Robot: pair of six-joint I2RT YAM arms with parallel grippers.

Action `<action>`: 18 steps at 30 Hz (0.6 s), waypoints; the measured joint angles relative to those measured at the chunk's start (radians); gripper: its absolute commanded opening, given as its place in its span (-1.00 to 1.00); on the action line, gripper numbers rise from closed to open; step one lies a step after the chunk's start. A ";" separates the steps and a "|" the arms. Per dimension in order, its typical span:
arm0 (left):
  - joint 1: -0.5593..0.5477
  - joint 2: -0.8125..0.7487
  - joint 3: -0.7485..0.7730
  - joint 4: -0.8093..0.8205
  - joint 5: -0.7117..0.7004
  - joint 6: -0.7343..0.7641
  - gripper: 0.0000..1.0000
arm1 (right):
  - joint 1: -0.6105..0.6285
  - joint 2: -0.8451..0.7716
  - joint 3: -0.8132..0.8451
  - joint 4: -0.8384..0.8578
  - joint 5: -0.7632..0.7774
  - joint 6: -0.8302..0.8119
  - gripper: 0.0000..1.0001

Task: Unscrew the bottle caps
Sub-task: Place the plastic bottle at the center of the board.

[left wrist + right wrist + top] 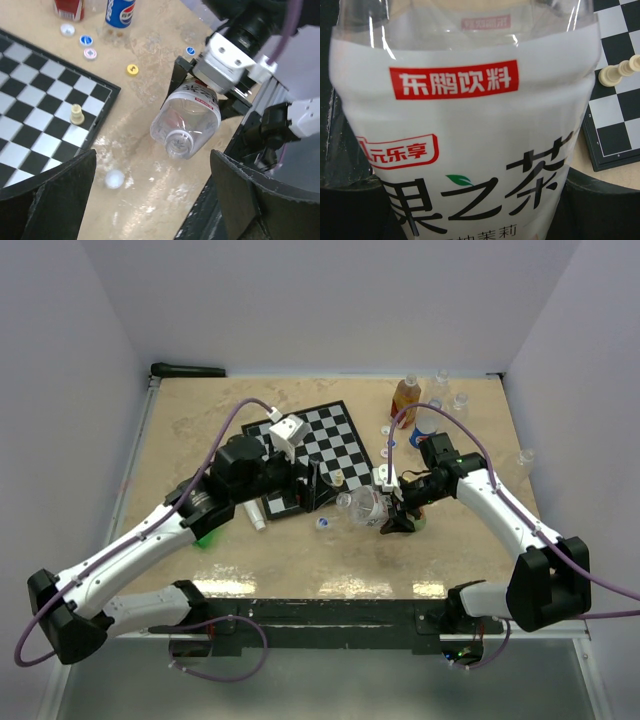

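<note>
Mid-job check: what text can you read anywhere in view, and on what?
"东鹏饮料": red banner on the held bottle's white label.
"元乐享": red-outlined badge, same label.
"果之茶": large black characters below.
"茉莉": bottom edge, row cut off.
"pepsi": blue bottle, left wrist view, cropped.
Unreadable: pink box at label top; red-labelled bottle's print.

The bottle (pixel 470 125) is clear with a white label, red banners, black lettering and a tiny green leaf. The chessboard (pixel 330 440) is black-and-white checks, the pawn (pixel 76 114) is cream, one cap (pixel 132 69) is yellow, and the tabletop (pixel 300 560) is mottled tan.
</note>
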 measured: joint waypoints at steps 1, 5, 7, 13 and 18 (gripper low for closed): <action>0.000 -0.020 -0.005 0.000 0.007 0.042 1.00 | 0.000 0.000 0.000 0.000 0.000 0.000 -0.63; 0.000 -0.139 -0.061 0.032 0.078 0.286 1.00 | 0.000 0.000 0.000 0.000 0.000 0.000 -0.63; 0.000 -0.195 -0.103 0.059 0.100 0.381 1.00 | 0.000 0.000 0.000 -0.001 0.000 0.000 -0.63; 0.000 -0.245 -0.167 0.091 0.134 0.571 1.00 | 0.000 0.000 0.000 -0.001 0.000 0.000 -0.63; 0.000 -0.227 -0.195 0.093 0.137 0.608 1.00 | 0.000 0.000 0.000 -0.001 0.000 0.000 -0.63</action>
